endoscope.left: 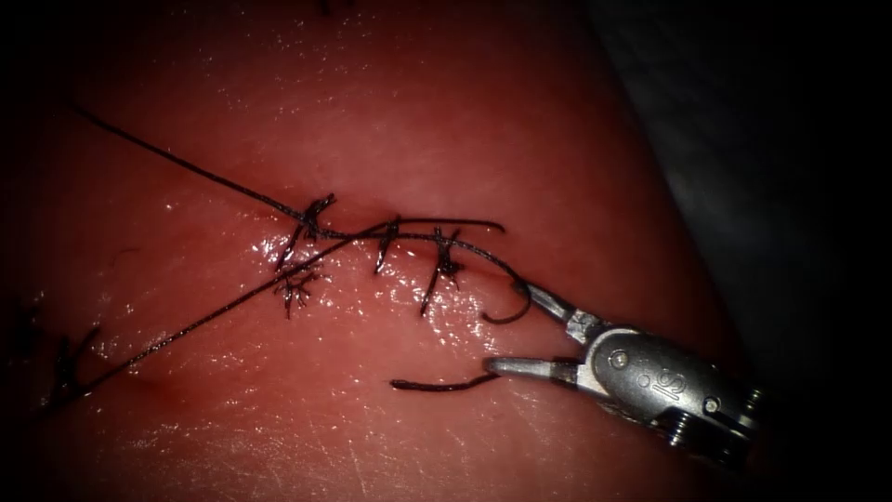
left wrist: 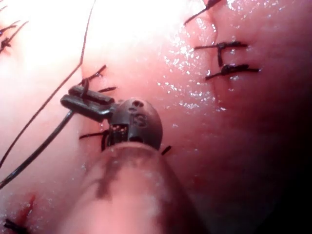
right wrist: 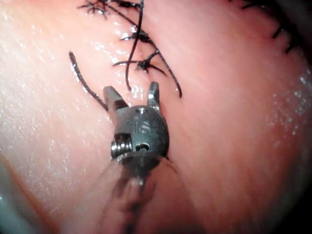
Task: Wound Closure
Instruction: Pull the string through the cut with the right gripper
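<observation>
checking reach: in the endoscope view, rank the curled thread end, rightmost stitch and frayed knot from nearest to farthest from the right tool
The right tool has open jaws and holds nothing.
1. curled thread end, beside its upper jaw
2. rightmost stitch, up and left
3. frayed knot, farthest left

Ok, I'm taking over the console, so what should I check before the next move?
1. Right tool free: ok, jaws open, holding nothing.
2. Left tool has the thread: ok, jaws look shut on it.
3. Needle located: cannot tell.
4. Stitches across the cut seated: ok.
5. Tissue free of debris: not ok, a cut end of thread lies by the right tool's lower jaw.
</observation>
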Action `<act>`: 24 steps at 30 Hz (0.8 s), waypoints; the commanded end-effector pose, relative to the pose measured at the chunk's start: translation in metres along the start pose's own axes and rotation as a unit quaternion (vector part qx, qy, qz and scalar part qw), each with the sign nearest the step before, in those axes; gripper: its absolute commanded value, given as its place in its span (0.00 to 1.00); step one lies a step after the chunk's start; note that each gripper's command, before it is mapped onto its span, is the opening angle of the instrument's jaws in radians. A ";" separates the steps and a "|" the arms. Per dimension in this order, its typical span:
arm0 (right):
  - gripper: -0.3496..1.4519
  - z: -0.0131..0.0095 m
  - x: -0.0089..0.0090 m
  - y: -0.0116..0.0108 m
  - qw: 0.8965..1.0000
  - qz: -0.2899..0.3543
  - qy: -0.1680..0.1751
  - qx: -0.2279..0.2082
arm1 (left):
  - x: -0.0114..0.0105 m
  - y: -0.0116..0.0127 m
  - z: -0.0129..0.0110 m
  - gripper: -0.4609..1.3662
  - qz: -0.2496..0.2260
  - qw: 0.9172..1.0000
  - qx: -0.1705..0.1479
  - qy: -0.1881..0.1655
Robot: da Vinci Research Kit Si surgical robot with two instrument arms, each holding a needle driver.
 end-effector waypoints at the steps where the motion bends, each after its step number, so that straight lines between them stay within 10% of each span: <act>1: 0.68 0.0000 -0.0002 -0.0001 1.000 0.004 0.000 0.000 | 0.0001 0.0001 0.0000 0.06 0.001 1.000 -0.004 0.001; 7: 0.65 0.0002 -0.0002 0.0000 1.000 0.010 0.000 -0.012 | 0.0002 0.0004 0.0001 0.06 -0.001 1.000 -0.003 0.000; 12: 0.16 0.0003 0.0001 -0.0001 1.000 0.023 0.000 -0.013 | 0.0003 0.0004 0.0001 0.06 -0.001 1.000 -0.003 0.001; 24: 0.29 0.0019 0.0012 -0.0011 0.999 0.029 -0.003 -0.025 | 0.0004 0.0008 0.0002 0.06 0.001 1.000 -0.005 0.000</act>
